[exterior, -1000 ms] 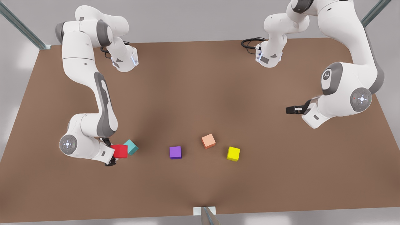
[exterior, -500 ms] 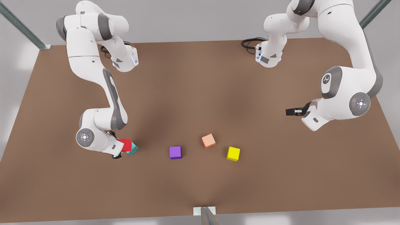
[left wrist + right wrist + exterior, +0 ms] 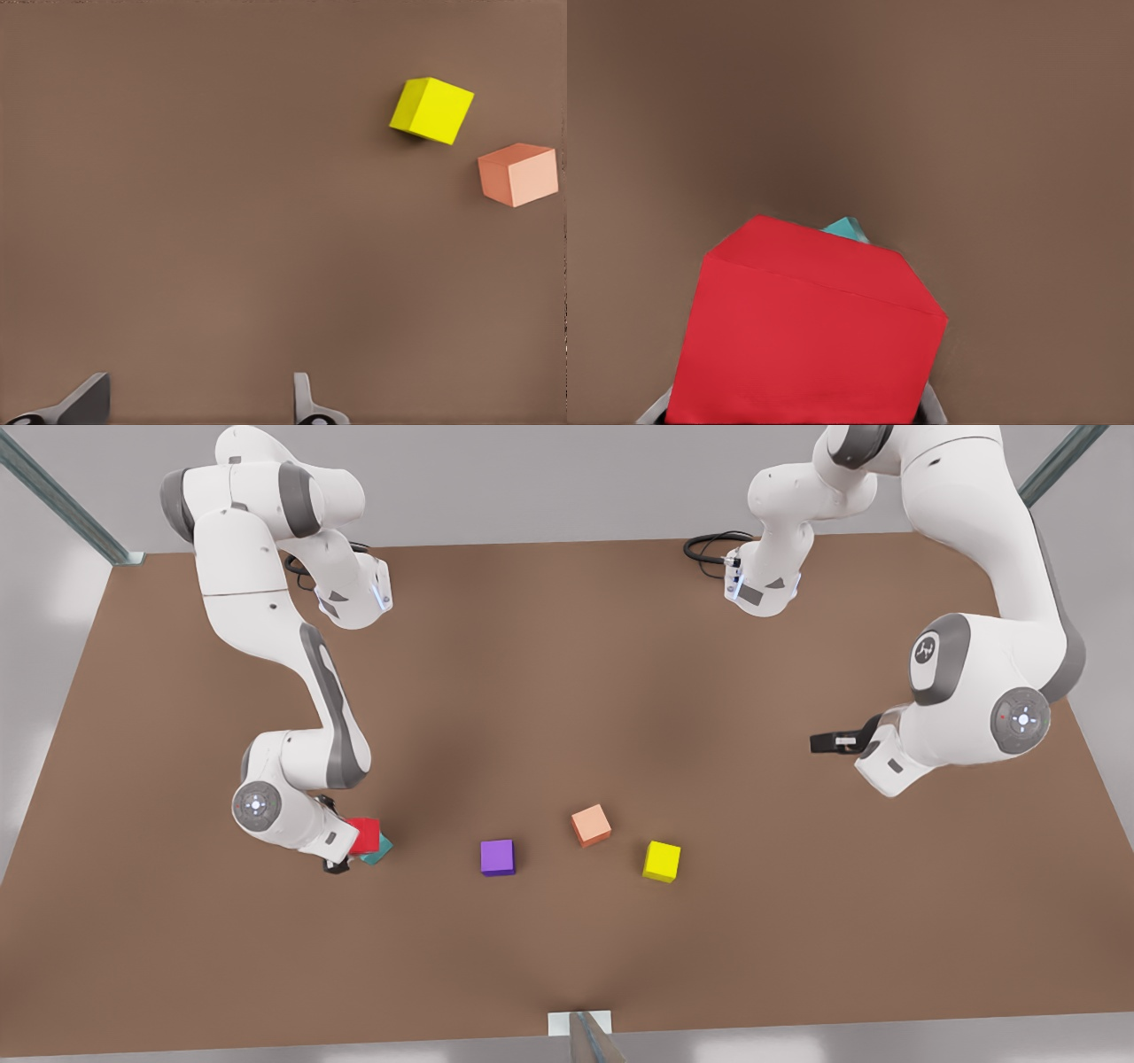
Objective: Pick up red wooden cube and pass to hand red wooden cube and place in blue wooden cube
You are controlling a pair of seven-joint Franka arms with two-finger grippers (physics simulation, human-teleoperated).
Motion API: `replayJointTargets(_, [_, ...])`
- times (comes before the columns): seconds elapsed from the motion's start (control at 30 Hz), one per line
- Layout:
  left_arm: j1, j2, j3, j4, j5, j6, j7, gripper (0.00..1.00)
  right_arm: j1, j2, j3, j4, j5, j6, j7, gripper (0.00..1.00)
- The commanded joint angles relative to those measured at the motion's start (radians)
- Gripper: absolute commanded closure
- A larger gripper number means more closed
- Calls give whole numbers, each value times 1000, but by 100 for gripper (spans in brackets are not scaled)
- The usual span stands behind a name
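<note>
The red wooden cube [image 3: 364, 835] is held in my right gripper [image 3: 348, 840], which is shut on it at the front view's left. It hangs directly over the blue wooden cube [image 3: 381, 854], a teal block whose corner and edge peek out beneath it. In the right wrist view the red wooden cube [image 3: 806, 336] is large and close, with a sliver of the teal blue wooden cube [image 3: 847, 228] behind its far edge. My left gripper [image 3: 824, 740] waits at the front view's right, open, with its fingertips [image 3: 306, 403] spread over bare table.
A purple cube [image 3: 497, 857], a salmon cube [image 3: 591, 825] and a yellow cube [image 3: 662, 861] lie in a loose row across the brown table [image 3: 567, 691]. The left wrist view looks down on the yellow cube [image 3: 431, 110] and the salmon cube [image 3: 519, 173].
My right gripper has carried the red cube toward the front view's right, from beside the teal cube to over it, covering most of it. The left arm has barely shifted.
</note>
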Motion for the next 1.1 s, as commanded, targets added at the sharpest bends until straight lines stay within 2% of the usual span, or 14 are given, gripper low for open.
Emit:
replayJointTargets(0.0, [0,-5,-8,3,2,-1,43,0,1,-1,0,-10,2,45,19,0])
replayJointTargets(0.4, [2,-5,-8,8,28,5,45,0,-1,-31,2,-26,17,22,10,0])
replayJointTargets(0.7, [8,3,-8,6,26,5,45,0,-5,-111,-3,-10,17,-131,28,0])
replayJointTargets(0.73, [8,4,-8,6,26,5,45,0,-5,-133,-4,5,16,-176,89,0])
replayJointTargets(0.87, [8,4,-8,5,26,5,45,0,-11,-48,-29,296,-4,-536,889,0])
replayJointTargets(0.9, [8,3,-8,5,26,1,45,0,-16,-7,-44,388,1,-639,1275,1])
replayJointTargets(0.97, [17,0,-7,11,17,-51,45,0,-10,-2,-44,447,-18,-665,1950,0])
replayJointTargets(1.0, [19,-2,-7,32,22,-99,46,0,-16,-10,-44,505,-50,-682,1945,0])
replayJointTargets(1.07, [32,-3,-8,44,20,-116,48,0,-20,-34,-77,605,-81,-837,1958,0])
